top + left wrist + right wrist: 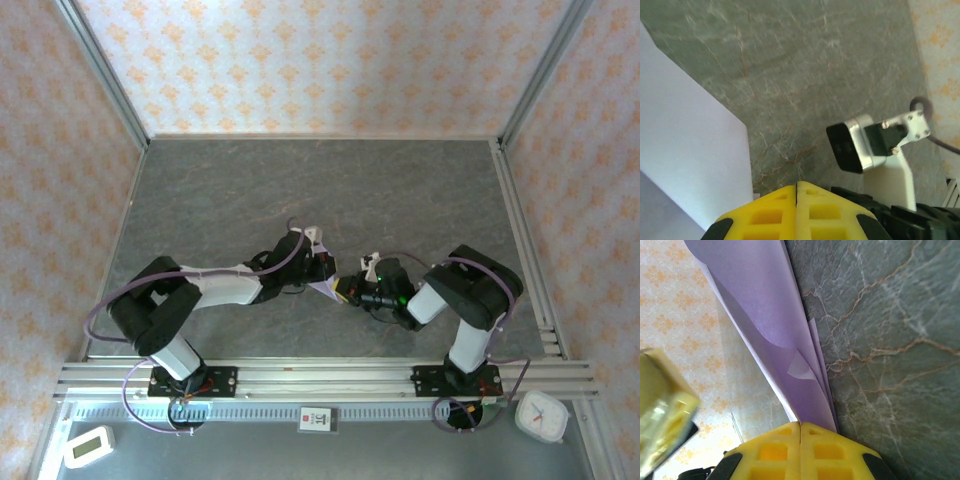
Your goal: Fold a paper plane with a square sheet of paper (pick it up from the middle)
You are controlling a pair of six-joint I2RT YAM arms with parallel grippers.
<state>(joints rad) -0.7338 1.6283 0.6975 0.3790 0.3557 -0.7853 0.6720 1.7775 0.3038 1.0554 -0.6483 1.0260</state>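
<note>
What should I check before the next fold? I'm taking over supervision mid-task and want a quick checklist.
1. Right end effector shut on the paper: ok. The folded layers run straight into its closed grip.
2. Left end effector holding the paper: cannot tell. It is shut, but whether on the sheet is not clear.
3. Layers lying flush: not ok. In the right wrist view one layer curls away and a small corner pokes out.
4. Clearance between the two end effectors: cannot tell. From above they meet tightly at the paper.
5. Paper resting on the table or lifted off it: cannot tell.
</note>
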